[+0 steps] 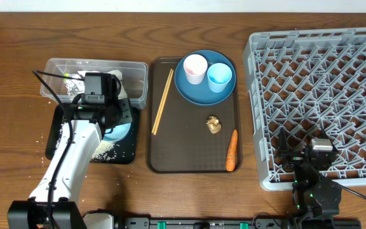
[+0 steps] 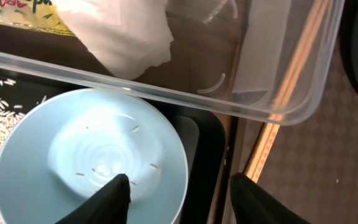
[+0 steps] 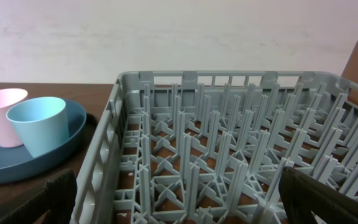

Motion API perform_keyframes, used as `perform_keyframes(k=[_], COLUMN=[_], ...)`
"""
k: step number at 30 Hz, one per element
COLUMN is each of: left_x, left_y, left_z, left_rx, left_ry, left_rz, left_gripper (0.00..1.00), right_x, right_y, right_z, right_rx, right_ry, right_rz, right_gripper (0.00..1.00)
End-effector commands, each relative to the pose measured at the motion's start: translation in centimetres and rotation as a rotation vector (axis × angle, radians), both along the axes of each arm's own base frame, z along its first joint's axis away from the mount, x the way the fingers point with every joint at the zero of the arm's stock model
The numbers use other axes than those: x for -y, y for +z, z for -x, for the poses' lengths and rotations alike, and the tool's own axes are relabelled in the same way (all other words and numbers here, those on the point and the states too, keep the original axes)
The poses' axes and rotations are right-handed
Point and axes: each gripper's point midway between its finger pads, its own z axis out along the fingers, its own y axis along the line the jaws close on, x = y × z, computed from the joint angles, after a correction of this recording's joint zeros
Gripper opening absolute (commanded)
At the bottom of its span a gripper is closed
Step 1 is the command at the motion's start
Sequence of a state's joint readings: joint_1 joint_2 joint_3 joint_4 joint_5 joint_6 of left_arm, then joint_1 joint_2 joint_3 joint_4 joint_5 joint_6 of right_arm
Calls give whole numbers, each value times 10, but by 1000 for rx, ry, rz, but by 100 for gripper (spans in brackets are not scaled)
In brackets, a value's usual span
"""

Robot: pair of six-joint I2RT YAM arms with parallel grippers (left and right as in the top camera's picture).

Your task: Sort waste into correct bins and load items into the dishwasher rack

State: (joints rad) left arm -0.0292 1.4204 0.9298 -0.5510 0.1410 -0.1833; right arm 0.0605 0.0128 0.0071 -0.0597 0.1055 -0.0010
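From above, the left gripper (image 1: 114, 117) hangs over the black tray (image 1: 127, 154) at the left of the table, right at the light blue bowl (image 1: 122, 131) that sits on it. White rice (image 1: 103, 149) lies scattered on that tray beside the bowl. The clear tub (image 1: 135, 67) stands just behind it. On the brown serving tray (image 1: 189, 159) in the middle lie the chopsticks (image 1: 163, 100), the brown lump (image 1: 213, 124) and the carrot (image 1: 232, 151), and the dark-blue plate (image 1: 202, 94) carries the pink cup (image 1: 195, 68) and the light blue cup (image 1: 220, 76). The right gripper (image 1: 305, 147) waits at the near edge of the grey rack (image 1: 323, 76).

Through the left wrist camera, the left gripper (image 2: 179, 199) stands partly open astride the bowl's (image 2: 73, 143) right rim. One finger (image 2: 114, 199) is over the inside, the other (image 2: 260, 202) is outside and clear of the rim, so nothing is clamped. A few rice grains cling inside the bowl. The crumpled tissue (image 2: 123, 37) and the yellow-green packet (image 2: 30, 12) lie in the tub (image 2: 278, 99).

Through the right wrist camera, the right gripper (image 3: 185, 205) is spread wide and empty, one finger (image 3: 42, 199) at each lower corner, with the rack (image 3: 229, 143) ahead and both cups on the plate (image 3: 42, 163) off to the left.
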Motion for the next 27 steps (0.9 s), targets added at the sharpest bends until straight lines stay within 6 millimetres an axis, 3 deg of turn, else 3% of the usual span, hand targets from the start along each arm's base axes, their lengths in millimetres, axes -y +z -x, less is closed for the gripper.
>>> perform_keyframes(k=[1,5,18,27], left_x=[-3,-3,-4,-4], left_y=[1,-7,-63,-67], left_z=[-3,0,13,10], left_rx=[0,-8,-168,-169], left_ry=[7,7,19,19], left_rz=[-20,-21,-21,-21], left_gripper=[53,52,43,40], right_x=[3,3,3,3], right_y=[-1,-1,-1,-1], right_z=[0,0,0,0], right_rx=[-3,-4,-4,-3], right_ry=[-17,-17,-17,-17], right_rz=[-3,-3,-3,-3], right_gripper=[99,99,99,99])
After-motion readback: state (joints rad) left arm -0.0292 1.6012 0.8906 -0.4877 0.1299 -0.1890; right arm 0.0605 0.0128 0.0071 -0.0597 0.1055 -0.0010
